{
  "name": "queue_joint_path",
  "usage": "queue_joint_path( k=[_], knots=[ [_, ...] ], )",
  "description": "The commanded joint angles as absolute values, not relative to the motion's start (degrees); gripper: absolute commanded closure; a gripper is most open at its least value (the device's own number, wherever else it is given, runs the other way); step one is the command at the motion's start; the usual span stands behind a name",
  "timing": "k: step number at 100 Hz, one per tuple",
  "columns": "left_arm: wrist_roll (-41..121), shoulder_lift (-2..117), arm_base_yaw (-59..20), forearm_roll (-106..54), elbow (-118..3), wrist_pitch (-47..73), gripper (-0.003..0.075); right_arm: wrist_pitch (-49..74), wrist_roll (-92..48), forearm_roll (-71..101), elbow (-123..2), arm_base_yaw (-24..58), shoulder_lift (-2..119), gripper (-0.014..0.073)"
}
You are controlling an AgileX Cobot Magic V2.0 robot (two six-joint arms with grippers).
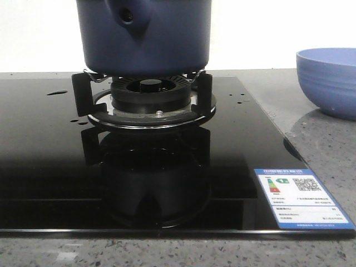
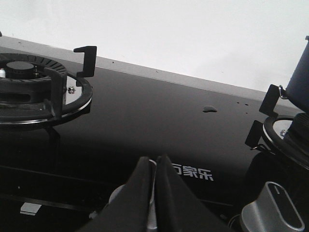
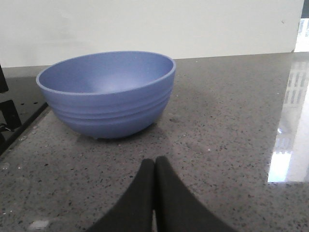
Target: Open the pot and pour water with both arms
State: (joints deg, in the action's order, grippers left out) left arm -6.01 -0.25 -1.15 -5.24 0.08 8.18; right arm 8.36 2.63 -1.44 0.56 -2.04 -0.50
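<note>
The dark navy pot point(image 1: 143, 36) stands on the burner grate point(image 1: 143, 94) of the black glass hob, its stubby handle with a round hole facing me; its top is cut off by the front view. Its side edge shows in the left wrist view point(image 2: 300, 79). Small water drops point(image 1: 57, 93) lie on the glass, one also in the left wrist view point(image 2: 210, 108). My left gripper point(image 2: 155, 162) is shut and empty, low over the hob's front. My right gripper point(image 3: 154, 163) is shut and empty over the grey counter, short of the periwinkle bowl point(image 3: 108, 92).
The periwinkle bowl point(image 1: 328, 80) sits on the speckled counter right of the hob. A second burner point(image 2: 29, 89) lies at the hob's other end. Silver control knobs point(image 2: 270, 210) sit along the hob's front. An energy label point(image 1: 300, 197) is stuck on the glass corner.
</note>
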Motion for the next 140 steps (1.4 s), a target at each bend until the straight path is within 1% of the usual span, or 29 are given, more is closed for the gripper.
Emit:
queue_joint_path(
  k=[1, 107, 140],
  knots=[
    [-6.48, -1.77, -1.62, -5.69, 2.0, 4.07, 0.0739, 3.97, 2.51, -1.95, 2.09, -2.09, -1.6, 0.065],
    [-6.48, -1.77, -1.62, -5.69, 2.0, 3.51, 0.0739, 3.76, 2.51, -1.84, 2.09, -2.09, -1.6, 0.065],
    [-6.48, -1.77, -1.62, -5.69, 2.0, 2.01, 0.0739, 2.48, 2.51, 3.32, 2.09, -2.09, -1.6, 0.065]
  ],
)
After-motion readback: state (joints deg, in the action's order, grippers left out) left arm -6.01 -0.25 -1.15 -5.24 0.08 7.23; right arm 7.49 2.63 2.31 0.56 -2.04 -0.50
